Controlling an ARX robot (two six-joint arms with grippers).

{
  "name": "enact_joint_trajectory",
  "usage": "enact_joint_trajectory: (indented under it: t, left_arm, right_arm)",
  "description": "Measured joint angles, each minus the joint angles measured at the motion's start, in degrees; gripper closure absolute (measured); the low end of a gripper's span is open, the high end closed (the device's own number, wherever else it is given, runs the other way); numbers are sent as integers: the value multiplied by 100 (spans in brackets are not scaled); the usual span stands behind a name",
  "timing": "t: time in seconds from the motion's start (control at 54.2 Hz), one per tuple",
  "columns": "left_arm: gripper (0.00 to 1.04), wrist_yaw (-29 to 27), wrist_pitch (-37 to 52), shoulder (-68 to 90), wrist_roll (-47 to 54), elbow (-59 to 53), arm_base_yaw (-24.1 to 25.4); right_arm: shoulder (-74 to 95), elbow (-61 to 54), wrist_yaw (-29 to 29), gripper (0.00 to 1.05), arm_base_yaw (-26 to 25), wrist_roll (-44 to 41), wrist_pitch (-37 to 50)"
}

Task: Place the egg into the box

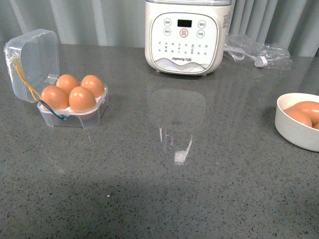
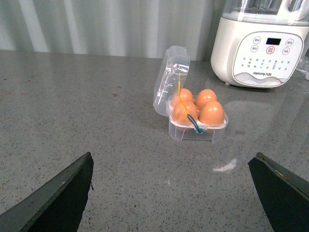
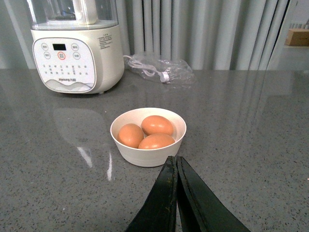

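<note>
Orange-brown egg: the smooth hen's egg [image 1: 82, 98] is sitting in a near slot of the box, touching its neighbours. All four slots are holding look-alike eggs, so I cannot tell the task's own from the other three.
Clear plastic box: the small four-slot egg case [image 1: 75, 118] is resting on the grey speckled worktop [image 1: 174, 189] at the robot's left. Its hinged lid is standing open behind, and thin yellow and blue cords are hanging over one corner.
Progress: with every slot filled, the placing is looking done.
Left jaws: they are gaping wide, holding nothing, and facing the box from well apart.
Right jaws: they are pressing together on nothing, hovering near the round white bowl [image 3: 145, 157], which is carrying three more brown eggs.
Handling: an egg is probably feeling light and stiff, with a smooth shell that is slipping easily and cracking under a hard pinch.
Hold: gripping gently across the widest middle, from above, is seeming safest.
White appliance: the big button-fronted machine [image 1: 183, 40] is standing at the back, well apart from the box.
</note>
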Motion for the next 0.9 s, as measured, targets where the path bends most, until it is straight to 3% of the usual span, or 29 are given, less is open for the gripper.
enact_joint_trajectory:
  t: [0.369,0.48,0.793,0.904]
  left_arm:
    - [7,0,0,-4,0,0,0]
    - [7,0,0,-4,0,0,0]
    - [7,0,-13,9,-2,7,0]
    - [7,17,-2048,1257,-304,824,39]
  right_arm:
    - [-4,0,0,25,0,0,0]
    - [-4,0,0,8,0,0,0]
    - [-4,0,0,7,-2,2,0]
    - [-2,0,0,7,0,2,0]
